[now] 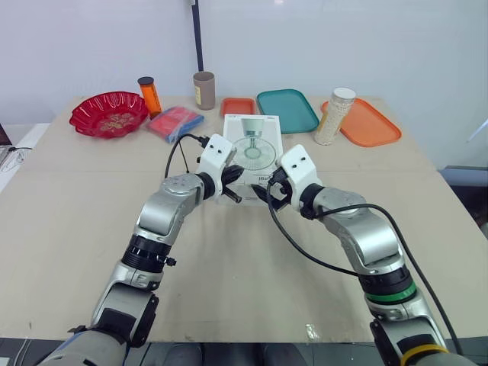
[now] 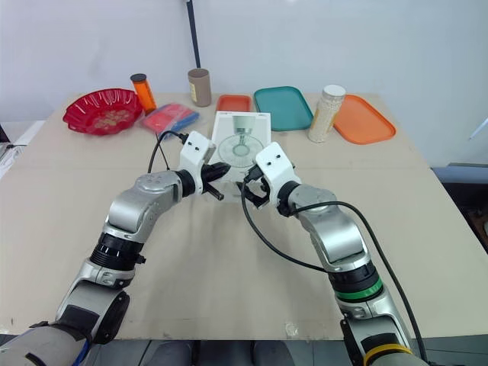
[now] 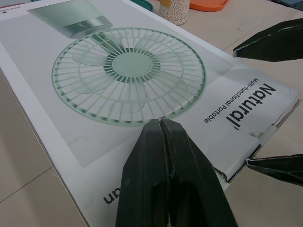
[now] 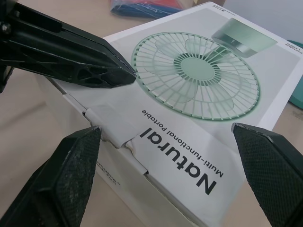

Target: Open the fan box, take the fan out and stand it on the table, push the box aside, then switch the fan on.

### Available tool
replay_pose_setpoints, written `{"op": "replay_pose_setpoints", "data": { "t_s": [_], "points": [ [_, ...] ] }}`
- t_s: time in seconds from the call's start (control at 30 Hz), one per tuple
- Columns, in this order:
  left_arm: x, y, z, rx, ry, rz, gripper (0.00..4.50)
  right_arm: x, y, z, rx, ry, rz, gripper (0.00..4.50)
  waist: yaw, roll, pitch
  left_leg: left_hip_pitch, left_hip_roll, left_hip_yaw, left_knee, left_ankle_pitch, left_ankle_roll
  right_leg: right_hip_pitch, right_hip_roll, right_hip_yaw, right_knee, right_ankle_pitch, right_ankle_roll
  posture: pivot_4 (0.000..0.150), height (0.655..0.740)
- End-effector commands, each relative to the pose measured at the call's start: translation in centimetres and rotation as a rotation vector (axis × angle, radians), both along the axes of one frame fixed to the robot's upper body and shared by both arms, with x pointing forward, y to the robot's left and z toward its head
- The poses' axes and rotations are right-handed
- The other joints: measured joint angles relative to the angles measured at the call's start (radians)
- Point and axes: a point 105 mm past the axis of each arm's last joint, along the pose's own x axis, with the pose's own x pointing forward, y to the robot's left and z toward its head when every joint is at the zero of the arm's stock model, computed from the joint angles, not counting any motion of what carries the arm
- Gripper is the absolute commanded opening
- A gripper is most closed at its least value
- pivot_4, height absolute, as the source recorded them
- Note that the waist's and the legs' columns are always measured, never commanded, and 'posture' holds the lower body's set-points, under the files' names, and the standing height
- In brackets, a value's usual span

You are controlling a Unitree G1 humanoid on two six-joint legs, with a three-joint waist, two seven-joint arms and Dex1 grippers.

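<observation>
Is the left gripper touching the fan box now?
Cannot tell. In the left wrist view the left gripper, shut, points at the top of the fan box, but neither contact nor a gap shows plainly.

A white cardboard fan box [image 1: 255,131] with mint-green print lies on a beige tabletop [image 1: 229,263] among red, orange and teal ware.
The box shows a pale green fan with a fine radial grille, a silver-grey base and black lettering. Around it are a red scalloped plastic bowl [image 1: 109,114] patterned in gold inside, an orange bottle with a black cap [image 1: 149,95], a tan cardboard tube [image 1: 203,90], a flat red-and-blue packet [image 1: 175,122], a small orange-red tray [image 1: 238,106], a teal tray [image 1: 287,110], a larger orange tray [image 1: 371,123] and a clear jar of white beads with a white lid [image 1: 335,116].
</observation>
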Motion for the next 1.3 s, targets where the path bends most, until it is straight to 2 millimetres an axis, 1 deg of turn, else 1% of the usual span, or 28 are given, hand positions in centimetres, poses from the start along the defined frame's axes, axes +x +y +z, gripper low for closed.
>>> {"op": "replay_pose_setpoints", "data": {
  "t_s": [0.03, 0.2, 0.47, 0.63, 0.93, 1.3],
  "points": [
    [-0.2, 0.0, -0.9, 0.018, 0.027, -0.001, 0.08, 0.0, 0.2, 0.9, 0.005, -0.046, 0.009, 4.50, 0.000, 0.000, 0.000, 0.000, 0.000, 0.000, 0.000, 0.000, 0.000, 0.000, 0.000, 0.000, 0.000, 0.000, 0.000, 0.150, 0.7400],
    [-0.2, 0.0, -0.8, 0.019, 0.025, -0.001, 0.08, 0.8, 0.0, 1.0, 0.012, -0.054, -0.019, 4.50, -0.001, 0.000, 0.000, 0.000, 0.000, 0.000, 0.000, 0.000, 0.000, 0.000, 0.000, 0.000, 0.000, 0.000, 0.000, 0.150, 0.7400],
    [-0.3, -0.1, -0.9, 0.016, 0.027, -0.005, 0.08, 0.9, -0.2, 1.4, 0.017, -0.063, -0.024, 4.50, -0.003, 0.000, 0.000, 0.000, 0.000, 0.000, 0.000, 0.000, 0.000, 0.000, 0.000, 0.000, 0.000, 0.000, 0.000, 0.150, 0.7400],
    [-0.4, -0.4, -0.9, 0.012, 0.026, -0.012, 0.08, 0.9, -0.2, 2.4, 0.034, -0.079, -0.021, 4.50, -0.003, 0.000, 0.000, 0.000, 0.000, 0.000, 0.000, 0.000, 0.000, 0.000, 0.000, 0.000, 0.000, 0.000, 0.000, 0.150, 0.7400],
    [-0.5, -0.5, -1.0, 0.009, 0.028, -0.014, 0.08, 1.2, -0.3, 2.4, 0.033, -0.083, -0.036, 4.50, -0.003, 0.000, 0.000, 0.000, 0.000, 0.000, 0.000, 0.000, 0.000, 0.000, 0.000, 0.000, 0.000, 0.000, 0.000, 0.150, 0.7400],
    [-0.6, -0.6, -1.1, 0.008, 0.030, -0.017, 0.08, 1.5, -0.5, 3.0, 0.046, -0.094, -0.051, 4.50, -0.006, 0.000, 0.000, 0.000, 0.000, 0.000, 0.000, 0.000, 0.000, 0.000, 0.000, 0.000, 0.000, 0.000, 0.000, 0.150, 0.7400]
  ]
}}
